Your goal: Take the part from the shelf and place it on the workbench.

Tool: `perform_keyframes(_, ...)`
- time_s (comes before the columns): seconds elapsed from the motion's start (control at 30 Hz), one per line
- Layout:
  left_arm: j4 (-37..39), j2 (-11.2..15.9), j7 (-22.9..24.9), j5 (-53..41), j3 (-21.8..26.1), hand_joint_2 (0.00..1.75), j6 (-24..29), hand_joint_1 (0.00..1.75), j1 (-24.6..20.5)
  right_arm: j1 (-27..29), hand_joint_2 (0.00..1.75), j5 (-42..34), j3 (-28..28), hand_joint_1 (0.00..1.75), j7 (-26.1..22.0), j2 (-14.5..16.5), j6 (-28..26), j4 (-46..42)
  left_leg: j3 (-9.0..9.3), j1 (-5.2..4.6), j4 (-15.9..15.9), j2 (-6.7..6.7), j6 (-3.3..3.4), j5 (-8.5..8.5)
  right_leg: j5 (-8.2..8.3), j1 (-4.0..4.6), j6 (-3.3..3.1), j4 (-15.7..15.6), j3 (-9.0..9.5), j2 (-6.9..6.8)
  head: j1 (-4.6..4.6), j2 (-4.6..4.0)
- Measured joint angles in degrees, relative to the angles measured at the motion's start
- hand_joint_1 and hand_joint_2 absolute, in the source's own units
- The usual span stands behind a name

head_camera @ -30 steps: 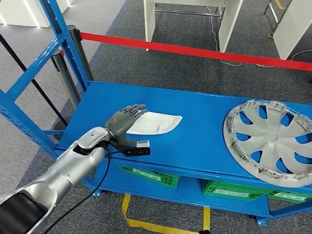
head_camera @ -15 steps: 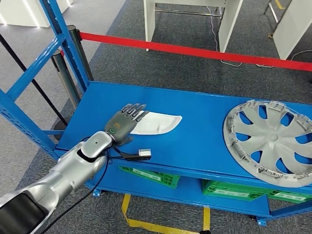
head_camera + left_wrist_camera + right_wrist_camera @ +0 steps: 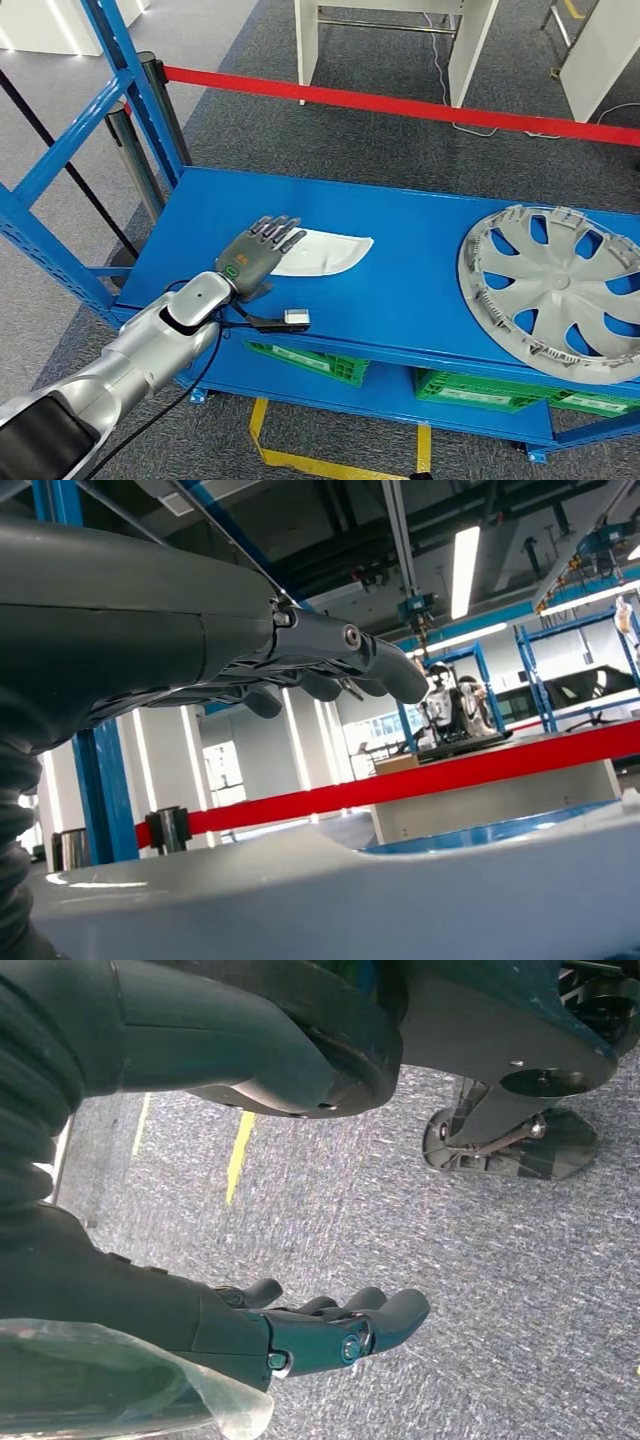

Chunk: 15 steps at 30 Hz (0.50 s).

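Head view first: the left hand (image 3: 255, 255) lies flat over the near end of the white part (image 3: 324, 252), fingers stretched out and apart, their tips over the part's edge, nothing gripped. From the left wrist view the fingers (image 3: 362, 660) hang extended above the white part (image 3: 377, 890) with a gap of daylight under them, so hand and part look apart there. The part itself lies flat on the blue shelf (image 3: 407, 270), reaching away from the hand towards the shelf's middle. Just beneath the wrist, a small silver-faced camera block (image 3: 296, 318) sticks out over the shelf's front edge. Well off to the far side of the part from the hand sits a grey hubcap (image 3: 555, 290), also flat on the shelf. Under the shelf, green crates (image 3: 309, 360). Beyond the shelf, a red barrier tape (image 3: 392, 103) runs across grey carpet. Over to the right wrist view: the right hand (image 3: 332, 1330) hangs above the carpeted floor (image 3: 490, 1290), fingers loosely extended and apart, holding nothing.
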Motion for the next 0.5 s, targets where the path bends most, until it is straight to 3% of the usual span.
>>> perform_keyframes(0.27, 1.0, -0.2, -0.1, 0.0, -0.7, 1.75, -0.9, 0.00, -0.1, 0.0, 1.75, 0.0, -0.1, 0.00, -0.1, 0.0, 0.0, 0.0, 0.00, 0.00, 0.0, 0.00, 0.00, 0.00, 0.00, 0.00, 0.00, 0.0, 0.00, 0.00, 0.00, 0.00)
perform_keyframes(0.4, 3.3, -1.7, 1.0, 0.6, -0.9, 1.75, -10.4, 0.00, -2.4, 0.1, 1.75, 0.0, -0.4, 0.00, 0.1, 0.0, 0.2, 0.0, 0.03, 0.00, 0.0, -0.01, 0.00, 0.00, 0.00, 0.00, 0.00, 0.0, 0.05, -0.02, 0.00, 0.00)
perform_keyframes(0.5, 4.3, -2.4, 2.3, 0.4, -0.9, 1.75, -13.4, 0.00, -3.4, 0.1, 1.75, 0.0, -0.6, 0.00, 0.2, 0.0, 0.3, 0.0, 0.06, 0.00, 0.0, 0.00, 0.01, 0.02, 0.02, 0.00, 0.00, 0.0, 0.07, -0.02, 0.00, 0.00)
